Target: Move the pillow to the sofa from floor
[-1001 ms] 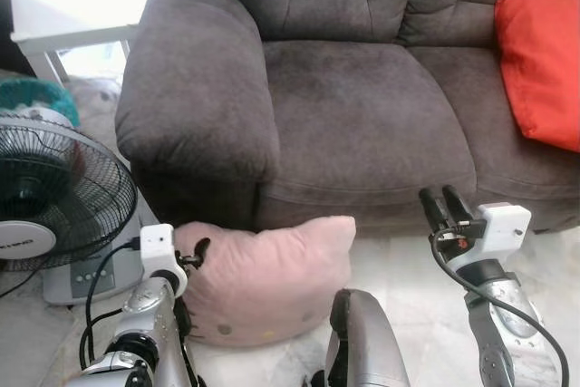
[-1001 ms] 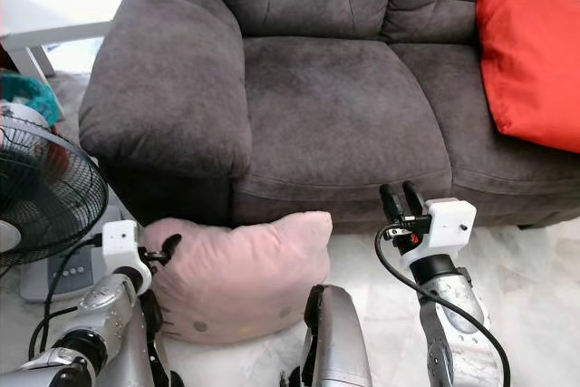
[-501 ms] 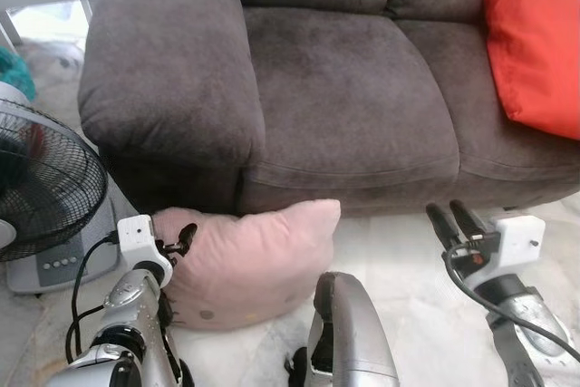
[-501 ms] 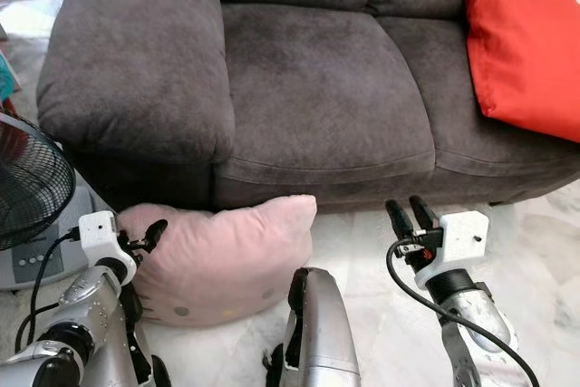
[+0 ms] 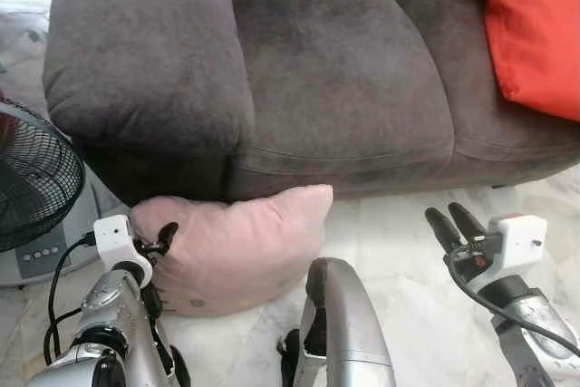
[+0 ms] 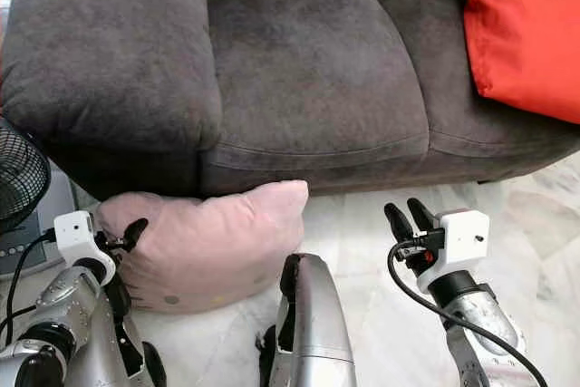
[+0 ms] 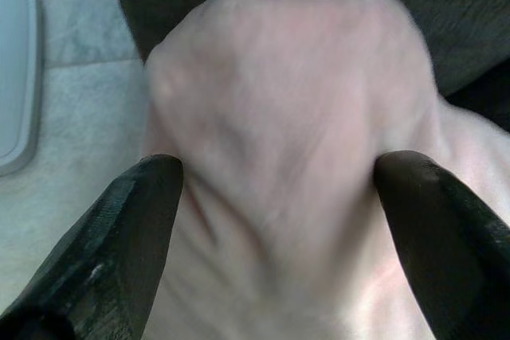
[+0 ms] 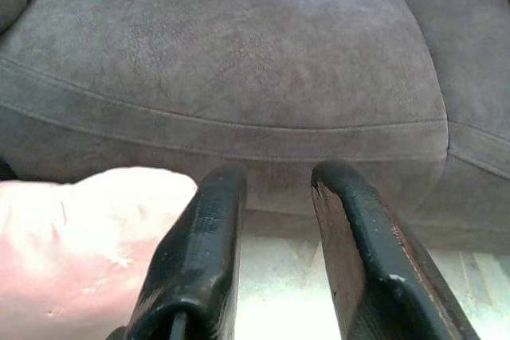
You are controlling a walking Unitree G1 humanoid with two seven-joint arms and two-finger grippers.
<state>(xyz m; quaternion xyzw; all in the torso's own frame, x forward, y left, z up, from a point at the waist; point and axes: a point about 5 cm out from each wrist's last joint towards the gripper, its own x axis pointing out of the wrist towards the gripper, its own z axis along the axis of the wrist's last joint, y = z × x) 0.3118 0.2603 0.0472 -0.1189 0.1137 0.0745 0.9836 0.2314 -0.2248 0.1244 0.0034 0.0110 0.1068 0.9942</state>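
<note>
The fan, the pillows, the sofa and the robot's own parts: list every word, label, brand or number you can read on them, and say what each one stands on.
No text can be read in these pictures.
Fan: its base shows a row of small buttons, with any marking too small to read.
Pink pillow: small dots, no lettering.
Red pillow, sofa, left gripper and right gripper: no print visible.

Plenty of open seat on the sofa (image 5: 344, 61) — the grey cushion nearest its armrest (image 5: 136, 52) is bare, only the red cushion (image 5: 535, 33) takes the far end. Below the sofa front, the pink pillow (image 5: 236, 246) is wedged against it, fan (image 5: 32, 192) just beside — bare floor (image 5: 399, 233) on the other side.
</note>
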